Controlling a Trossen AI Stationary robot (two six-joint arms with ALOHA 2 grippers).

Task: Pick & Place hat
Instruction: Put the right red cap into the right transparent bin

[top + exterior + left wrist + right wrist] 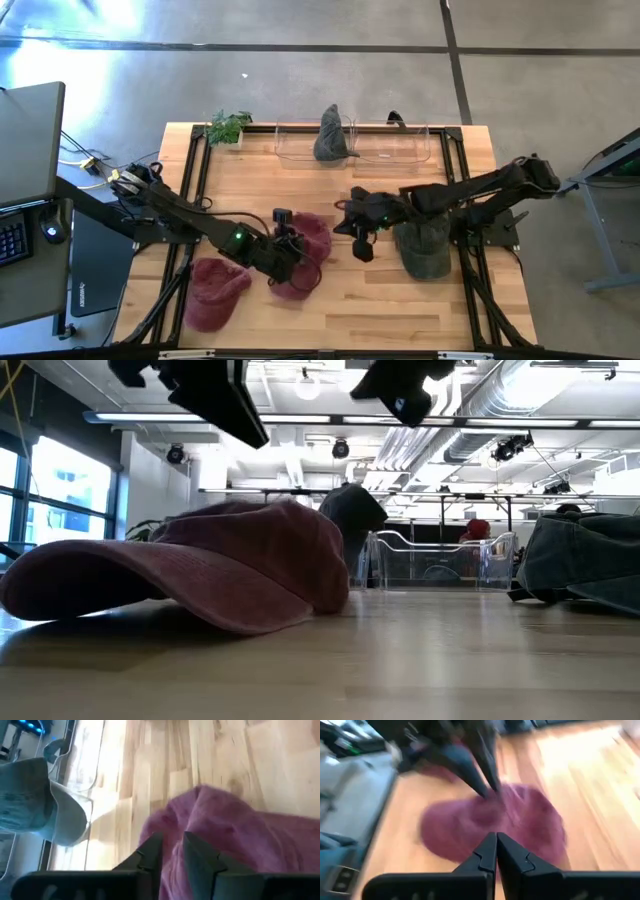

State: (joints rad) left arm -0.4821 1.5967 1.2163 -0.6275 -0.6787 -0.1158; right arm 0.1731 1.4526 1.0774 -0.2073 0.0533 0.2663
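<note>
A maroon hat point(312, 245) point(230, 560) lies crown up on the wooden table, its brim flat on the wood. My left gripper point(292, 240) point(172, 847) hangs over the crown point(240, 835), slanting down, with a narrow gap between its fingers. In the low view it is clear above the hat. My right gripper point(360, 243) point(496, 840) is shut and holds nothing. It hovers right of that hat point(520, 825), pointing at it.
A second maroon hat point(215, 290) lies near the front left. A grey-green hat point(425, 255) point(585, 560) sits under my right arm. At the far edge a clear bin point(400, 145) holds a grey hat point(333, 135), and a small plant point(228, 127) stands to its left.
</note>
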